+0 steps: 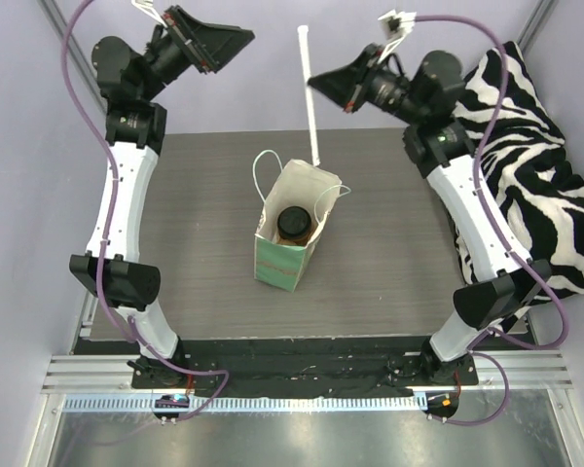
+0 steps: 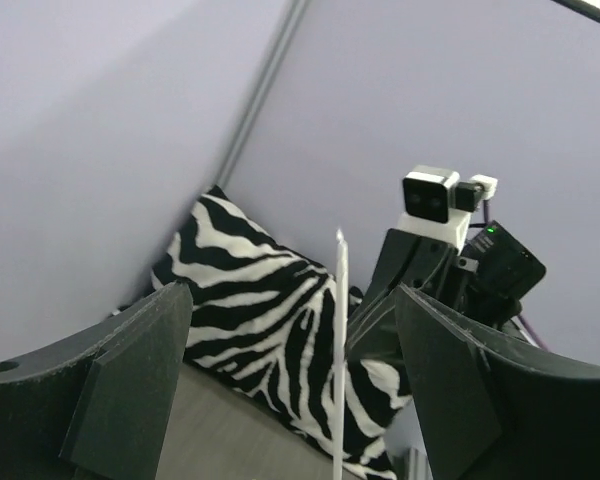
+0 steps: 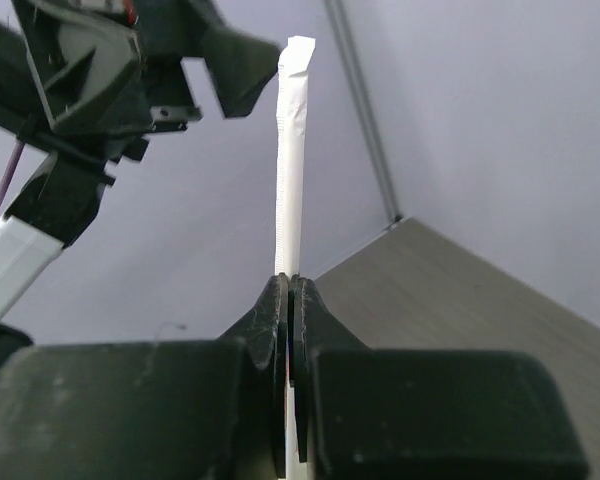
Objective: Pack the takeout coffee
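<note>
Takeout coffee [image 1: 294, 222] sits down inside the mint-green paper bag [image 1: 284, 261], only its round black lid showing through the open mouth, with brown visible around it. The bag stands upright near the middle of the grey worktop [image 1: 195, 224], and its white string handles [image 1: 263, 167] flop out over the rim.

The right arm [image 1: 467, 204] is raised at the far side of the worktop. Its jaws are pinched fully together on a white paper-wrapped straw [image 3: 292, 150], gripping it partway along so that the wrapper's flat end stands clear above the black fingertips [image 3: 272, 300]. From above, the straw [image 1: 310, 92] runs down toward the bag's far rim, but whether it touches the bag cannot be told.

The left arm [image 1: 127, 195] is lifted at the far left corner, well apart from the bag. Its jaws stand wide and touch nothing; the wrist view looks out between the two black fingers [image 2: 130, 370] at the straw and the other arm.

A zebra-striped cushion [image 1: 535, 146] lies along the right edge.
</note>
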Controlling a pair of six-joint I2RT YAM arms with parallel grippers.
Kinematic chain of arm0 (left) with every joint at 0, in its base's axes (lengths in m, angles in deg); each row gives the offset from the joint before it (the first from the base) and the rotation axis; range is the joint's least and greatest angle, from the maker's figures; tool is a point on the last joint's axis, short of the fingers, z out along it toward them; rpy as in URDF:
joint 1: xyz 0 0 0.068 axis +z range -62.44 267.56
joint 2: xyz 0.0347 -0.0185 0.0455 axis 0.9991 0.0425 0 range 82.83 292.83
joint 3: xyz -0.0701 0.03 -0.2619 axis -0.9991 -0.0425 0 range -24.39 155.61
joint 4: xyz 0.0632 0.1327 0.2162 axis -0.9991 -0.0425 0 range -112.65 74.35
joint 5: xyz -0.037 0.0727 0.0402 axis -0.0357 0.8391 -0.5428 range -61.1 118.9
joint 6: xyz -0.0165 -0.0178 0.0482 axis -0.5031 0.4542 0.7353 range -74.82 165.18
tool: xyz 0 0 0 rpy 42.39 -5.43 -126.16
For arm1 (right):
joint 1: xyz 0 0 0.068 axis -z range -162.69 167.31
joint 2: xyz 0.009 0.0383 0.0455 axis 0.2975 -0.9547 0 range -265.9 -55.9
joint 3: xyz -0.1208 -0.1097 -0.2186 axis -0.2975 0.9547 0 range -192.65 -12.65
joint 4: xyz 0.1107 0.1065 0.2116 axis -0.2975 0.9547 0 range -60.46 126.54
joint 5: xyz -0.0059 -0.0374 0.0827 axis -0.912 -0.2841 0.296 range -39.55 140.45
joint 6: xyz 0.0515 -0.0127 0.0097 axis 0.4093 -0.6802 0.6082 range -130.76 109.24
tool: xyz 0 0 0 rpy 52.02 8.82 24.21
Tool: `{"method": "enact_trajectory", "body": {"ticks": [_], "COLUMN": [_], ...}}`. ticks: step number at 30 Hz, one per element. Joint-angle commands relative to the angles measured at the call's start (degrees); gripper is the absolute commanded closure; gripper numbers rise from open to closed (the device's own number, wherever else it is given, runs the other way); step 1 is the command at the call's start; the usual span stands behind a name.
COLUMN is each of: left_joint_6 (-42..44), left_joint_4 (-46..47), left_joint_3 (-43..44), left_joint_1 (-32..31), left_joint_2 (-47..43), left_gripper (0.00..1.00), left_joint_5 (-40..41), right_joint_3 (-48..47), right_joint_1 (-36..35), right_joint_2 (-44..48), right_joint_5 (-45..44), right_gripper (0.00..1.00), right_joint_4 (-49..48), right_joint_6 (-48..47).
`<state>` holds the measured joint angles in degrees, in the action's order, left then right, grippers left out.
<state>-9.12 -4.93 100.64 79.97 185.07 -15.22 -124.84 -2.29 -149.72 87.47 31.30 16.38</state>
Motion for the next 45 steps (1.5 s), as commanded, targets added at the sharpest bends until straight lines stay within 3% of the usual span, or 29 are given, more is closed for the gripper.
{"method": "enact_trajectory", "body": {"ticks": [1, 12, 15, 19, 24, 25, 26, 27, 28, 31, 37, 40, 45], "left_joint_6": [-4.67, 6.58, 6.93, 5.71, 2.27, 2.27, 2.71, 3.06, 3.59, 6.92, 22.10, 30.18, 37.42], "left_joint_4": [3.70, -8.70, -9.23, -8.79, -6.42, -6.41, -6.41, -6.50, -7.37, -10.63, -24.94, -33.03, -37.52], "left_joint_3": [-2.07, -4.36, -4.18, -4.01, -4.97, -5.15, -5.32, -5.67, -5.76, -6.03, -8.31, -8.40, -15.07], "left_joint_1": [-2.24, -7.34, -7.52, -8.05, -8.84, -8.84, -8.84, -8.93, -8.93, -9.80, -13.93, -15.43, -17.45], "left_joint_2": [-2.92, -6.87, -7.14, -7.23, -6.96, -7.22, -7.31, -7.40, -7.58, -7.67, -8.98, -9.33, -12.14], "left_gripper": [0.14, 0.26, 0.39, 0.70, 0.94, 0.99, 1.00, 1.00, 1.00, 1.00, 1.00, 1.00, 1.00], "left_joint_5": [-3.78, -0.97, -0.71, -1.93, -5.19, -5.10, -5.10, -4.84, -4.66, -4.66, -2.56, -0.27, 3.24], "right_joint_3": [2.49, 1.70, 1.88, 2.76, 3.02, 2.93, 2.85, 2.67, 2.58, 2.14, -0.76, 0.21, 0.30], "right_joint_1": [-5.36, -9.76, -10.29, -10.90, -10.90, -10.90, -10.99, -10.90, -10.99, -10.82, -10.73, -10.38, -10.11], "right_joint_2": [4.26, 4.44, 4.52, 5.23, 5.75, 5.84, 6.10, 6.28, 6.54, 7.60, 9.09, 10.41, 11.20], "right_joint_5": [1.66, 0.43, -0.01, -1.50, -4.14, -4.49, -4.84, -5.54, -5.98, -8.10, -14.67, -18.28, -20.14], "right_gripper": [0.99, 0.99, 0.99, 0.99, 0.99, 0.94, 0.76, 0.66, 0.48, 0.25, 0.11, 0.10, 0.09], "right_joint_4": [-2.55, 0.09, 0.52, 1.75, 2.90, 3.68, 4.04, 4.39, 5.26, 6.58, 12.73, 14.76, 18.09], "right_joint_6": [-0.24, -3.84, -4.28, -5.77, -6.92, -7.27, -7.53, -7.97, -9.11, -10.96, -16.41, -18.25, -21.94]}}
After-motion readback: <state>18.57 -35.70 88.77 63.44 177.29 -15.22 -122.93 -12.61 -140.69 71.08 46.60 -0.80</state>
